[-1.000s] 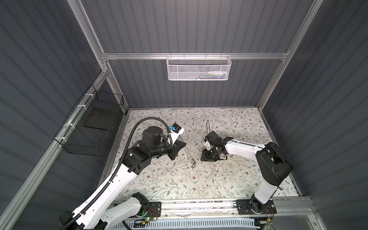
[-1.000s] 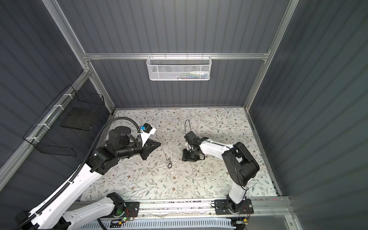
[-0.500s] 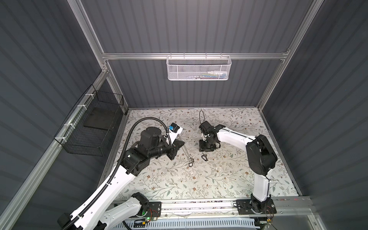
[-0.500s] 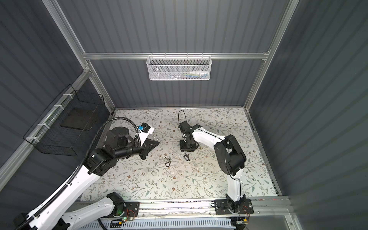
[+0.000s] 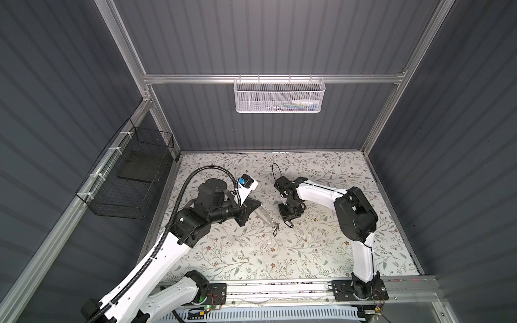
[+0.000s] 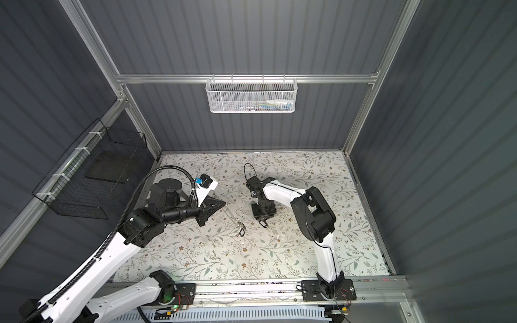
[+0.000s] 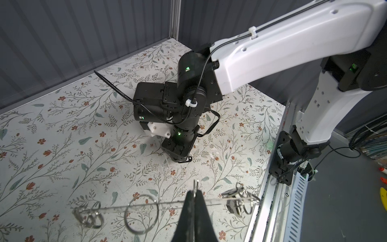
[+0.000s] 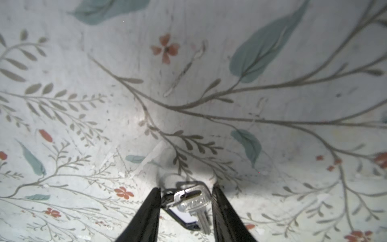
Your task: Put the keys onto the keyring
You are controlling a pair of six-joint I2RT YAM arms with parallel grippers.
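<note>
While both arms reached over the floral desk (image 5: 307, 251), the left tool (image 7: 195, 193) was pressed together on the keyring (image 7: 146, 206), held edge-on and crosswise to it, one end near the right tool (image 5: 291, 214). That tool sat low over a loose key (image 8: 192, 201), jaws spread either side, blade running back along them; whether they pinched it I could not tell. In a top view only its black tag (image 5: 288, 223) peeked out from under the tool

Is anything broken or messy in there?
Only the flowery table cover: it is scratched and peeling in spots near the right tool. The key between that tool's jaws looks whole. The left tool grips the keyring by its edge. Nothing is spilled.
</note>
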